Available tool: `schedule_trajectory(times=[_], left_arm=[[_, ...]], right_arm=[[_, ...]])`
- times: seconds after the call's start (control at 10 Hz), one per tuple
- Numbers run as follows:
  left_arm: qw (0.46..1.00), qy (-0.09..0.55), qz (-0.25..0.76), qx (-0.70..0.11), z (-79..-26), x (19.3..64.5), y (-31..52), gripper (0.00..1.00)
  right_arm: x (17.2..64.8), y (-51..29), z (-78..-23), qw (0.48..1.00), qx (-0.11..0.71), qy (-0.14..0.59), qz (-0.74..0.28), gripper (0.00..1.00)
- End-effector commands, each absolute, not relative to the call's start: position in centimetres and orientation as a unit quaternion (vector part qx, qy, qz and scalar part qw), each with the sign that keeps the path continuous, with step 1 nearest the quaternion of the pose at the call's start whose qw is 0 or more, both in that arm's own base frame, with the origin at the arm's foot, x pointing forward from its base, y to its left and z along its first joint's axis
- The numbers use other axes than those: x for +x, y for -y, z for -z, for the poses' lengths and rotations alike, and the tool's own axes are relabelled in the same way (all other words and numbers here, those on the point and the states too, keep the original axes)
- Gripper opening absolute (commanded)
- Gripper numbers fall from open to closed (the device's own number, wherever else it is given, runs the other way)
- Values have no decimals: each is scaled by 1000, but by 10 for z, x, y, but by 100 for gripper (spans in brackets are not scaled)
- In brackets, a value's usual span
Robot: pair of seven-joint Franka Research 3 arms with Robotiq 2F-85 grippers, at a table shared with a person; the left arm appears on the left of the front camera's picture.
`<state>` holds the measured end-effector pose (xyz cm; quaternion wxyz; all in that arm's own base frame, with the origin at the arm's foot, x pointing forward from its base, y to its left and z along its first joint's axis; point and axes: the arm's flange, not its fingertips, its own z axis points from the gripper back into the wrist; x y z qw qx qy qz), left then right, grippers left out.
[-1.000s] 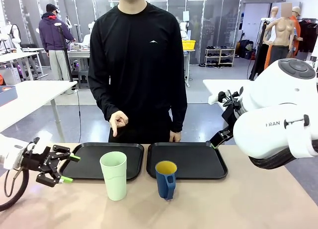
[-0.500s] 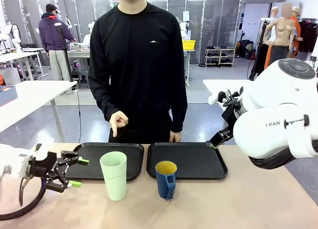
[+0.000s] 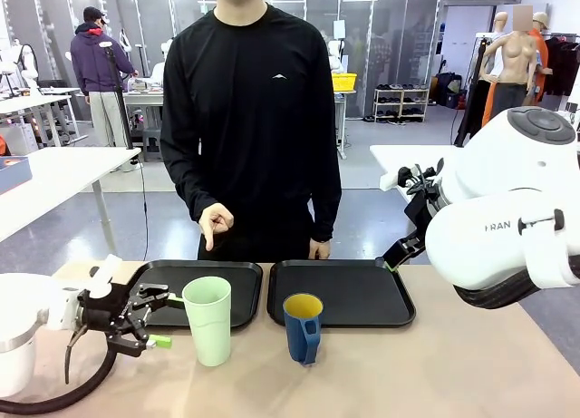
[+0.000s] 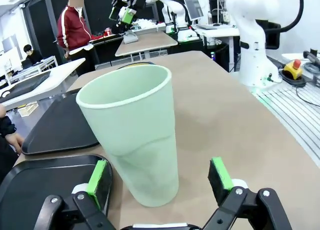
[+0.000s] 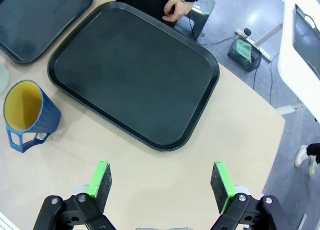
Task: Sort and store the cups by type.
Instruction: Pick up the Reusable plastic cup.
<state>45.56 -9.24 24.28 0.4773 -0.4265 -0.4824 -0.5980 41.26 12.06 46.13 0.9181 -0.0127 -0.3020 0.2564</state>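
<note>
Left pincer [image 3: 166, 321], jaws apart, lines up side-on with mint tumbler [image 3: 207, 321], upright on bench [image 3: 453, 364] just ahead of green pads. Good grasp likely calls for level advance until pads straddle lower wall, then soft squeeze, since thin plastic may flex or tip. Right pincer [image 5: 162, 182] hangs spread wide above bare bench, blue mug [image 5: 27, 115] ahead, off to one side. Tumbler does not yet sit between pads.

Tumbler [image 3: 207, 320] hides the left tray [image 3: 172, 275]'s front rim — partly.
</note>
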Motion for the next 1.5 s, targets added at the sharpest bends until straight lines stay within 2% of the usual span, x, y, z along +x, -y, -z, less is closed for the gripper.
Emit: schedule_trajectory(times=[0.0, 1.4], left_arm=[[470, 493, 580, -446, -240, 471, 98, 100], [454, 479, 556, -505, -214, 491, 162, 100]], right_arm=[[413, -120, -461, 919, -12, 301, -255, 100], [413, -120, -461, 919, -12, 301, -255, 100]])
